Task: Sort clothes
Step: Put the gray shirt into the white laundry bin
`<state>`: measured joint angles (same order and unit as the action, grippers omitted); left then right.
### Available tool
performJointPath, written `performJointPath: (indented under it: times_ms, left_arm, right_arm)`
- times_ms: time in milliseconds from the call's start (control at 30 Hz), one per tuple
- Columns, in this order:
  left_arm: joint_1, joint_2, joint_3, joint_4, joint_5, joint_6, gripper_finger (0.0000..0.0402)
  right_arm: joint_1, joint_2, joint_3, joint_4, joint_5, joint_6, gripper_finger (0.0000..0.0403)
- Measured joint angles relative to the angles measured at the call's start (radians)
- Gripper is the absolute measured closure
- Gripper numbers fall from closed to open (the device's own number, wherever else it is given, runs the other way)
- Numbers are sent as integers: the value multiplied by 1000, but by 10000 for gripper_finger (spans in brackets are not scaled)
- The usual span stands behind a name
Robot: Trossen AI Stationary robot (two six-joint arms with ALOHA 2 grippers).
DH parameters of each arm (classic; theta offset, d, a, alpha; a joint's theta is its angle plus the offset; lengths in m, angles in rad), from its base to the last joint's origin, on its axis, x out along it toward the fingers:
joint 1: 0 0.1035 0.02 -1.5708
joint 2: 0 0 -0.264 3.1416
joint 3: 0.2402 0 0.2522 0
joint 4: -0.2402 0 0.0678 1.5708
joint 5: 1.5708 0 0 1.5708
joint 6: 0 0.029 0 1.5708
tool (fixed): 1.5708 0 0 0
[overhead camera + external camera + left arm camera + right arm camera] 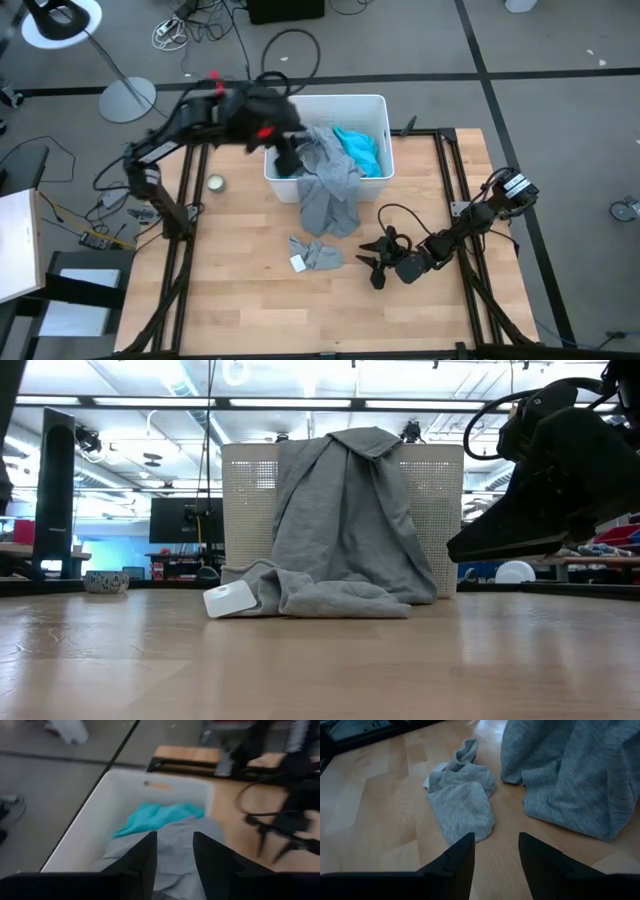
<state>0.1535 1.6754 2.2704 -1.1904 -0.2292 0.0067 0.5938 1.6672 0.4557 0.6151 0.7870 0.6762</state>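
Two risks for you. Right gripper [495, 851], released beside the grey sock [462, 807] mid-bench, may skid it. Left gripper [172, 851], released above the bin [372, 105] at the bench's far edge, could drag the draped grey shirt [328, 190].

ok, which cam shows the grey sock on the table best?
Right wrist view: the grey sock lies unobstructed and close. High view shows it small; low view shows only a low heap with a white tag; left wrist view misses it.

Grey shirt [330, 190] drapes over bin's [375, 105] front wall (blocking it); wood beside lies open.
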Motion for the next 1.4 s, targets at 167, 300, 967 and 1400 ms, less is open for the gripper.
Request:
performJointPath:
  times_ms: [167, 300, 967, 1400]
  left_arm:
    - [-149, -66, -19, -5, -15, -37, 269]
    - [-281, -132, -164, 48, -86, -65, 269]
    - [-583, -590, -1486, 1100, -273, -312, 270]
    - [-682, -610, -1867, 1494, -439, -507, 270]
  right_arm:
    - [0, 0, 0, -3, -6, 0, 250]
    - [0, 0, 0, -3, -6, 1, 250]
    - [-8, -46, 0, 4, -30, -56, 250]
    - [-204, -37, 0, -7, 99, -196, 250]
